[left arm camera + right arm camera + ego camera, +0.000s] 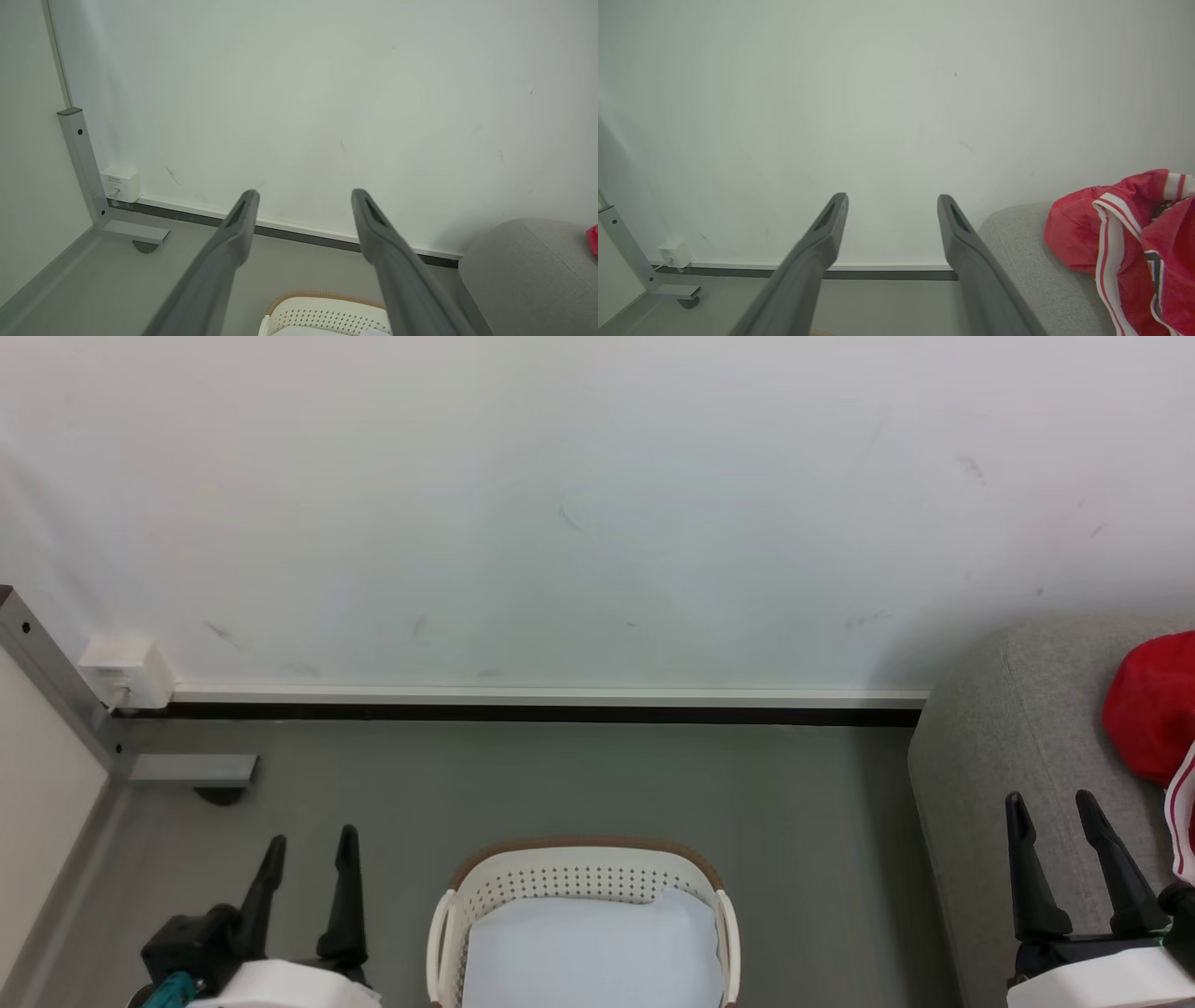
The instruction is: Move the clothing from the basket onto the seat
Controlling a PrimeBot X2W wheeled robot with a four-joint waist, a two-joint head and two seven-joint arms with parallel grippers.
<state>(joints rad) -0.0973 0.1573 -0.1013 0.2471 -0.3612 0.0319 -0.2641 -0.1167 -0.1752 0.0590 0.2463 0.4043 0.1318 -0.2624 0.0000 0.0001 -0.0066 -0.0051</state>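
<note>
The cream-white basket [583, 887] with its brown rim stands on the floor at the bottom centre, and a flat white sheet [593, 952] lies inside it. Red clothing [1156, 709] with white stripe trim lies bunched on the light-grey seat [1008, 756] at the right edge. My left gripper [310, 849] hangs open to the left of the basket, holding nothing. Over the seat's left end my right gripper [1053, 807] is open and empty, just left of the clothing [1125, 242]. The basket's rim [322, 298] peeks between my left fingers [243, 219].
A white wall [579, 504] with a baseboard closes the far side. At the left stands a grey metal frame leg [187, 770] on a caster, with a small white box [126, 670] on the wall above it. Grey floor [579, 775] lies between wall and basket.
</note>
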